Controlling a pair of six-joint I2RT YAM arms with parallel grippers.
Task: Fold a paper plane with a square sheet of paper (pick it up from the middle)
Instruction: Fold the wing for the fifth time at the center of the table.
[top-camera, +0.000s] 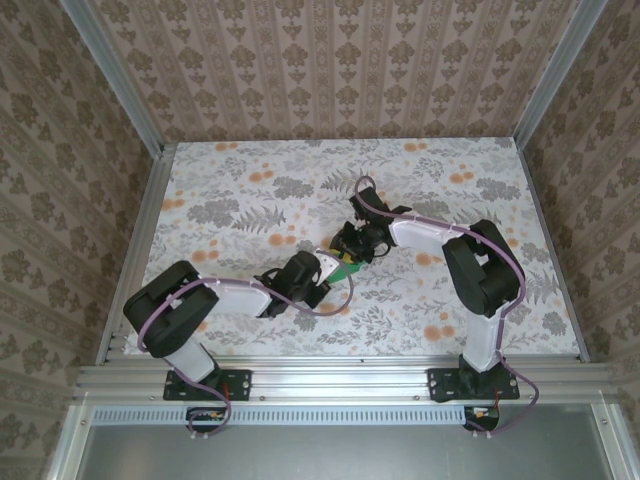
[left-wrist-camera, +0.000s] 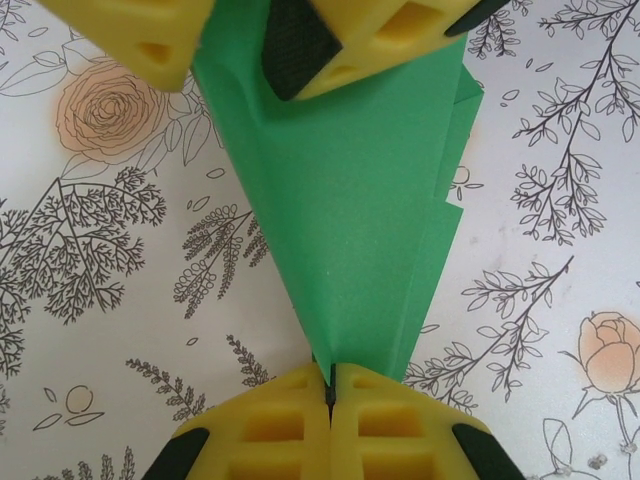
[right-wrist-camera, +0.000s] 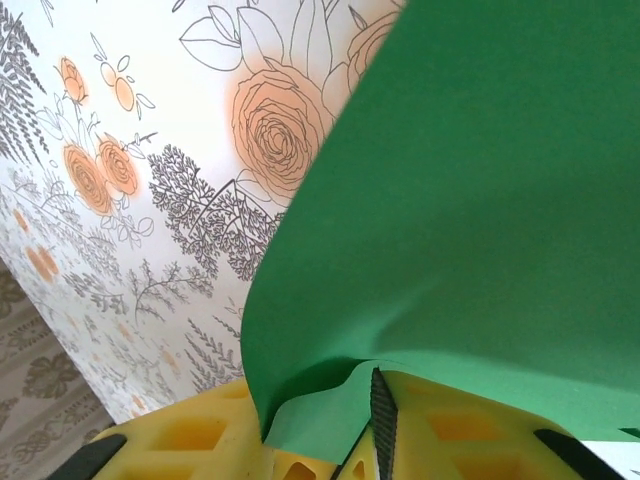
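As a fold takes shape at the middle of the floral-printed white tabletop (top-camera: 250, 200), the left gripper (left-wrist-camera: 330, 378) has its blocky yellow fingers pressed together on the narrow tip of a thin bright green paper sheet (left-wrist-camera: 350, 220). The sheet is creased into a long tapering wedge, with several layered edges showing down one side. The right gripper (left-wrist-camera: 235, 80) sits at the wide end with its jaws part-way apart. The sheet runs between and beneath them, and whether either pad touches it cannot be told. From the right wrist, the sheet (right-wrist-camera: 480, 200) bows upward in front of the fingers, a small loose flap draped over one of them. From above, the sheet (top-camera: 345, 266) shows as a sliver between the two grippers, low over the table. Whether it rests on the surface cannot be told.

The step in hand looks like taking a second hold on the wide end to set the next crease. It would go best with the left pinch firm as an anchor, so the layers do not slide. The right jaws would need to close squarely across all the layers, not on the loose flap alone. A light pull along the length should take out the bow, while a hard one risks tearing paper this thin.
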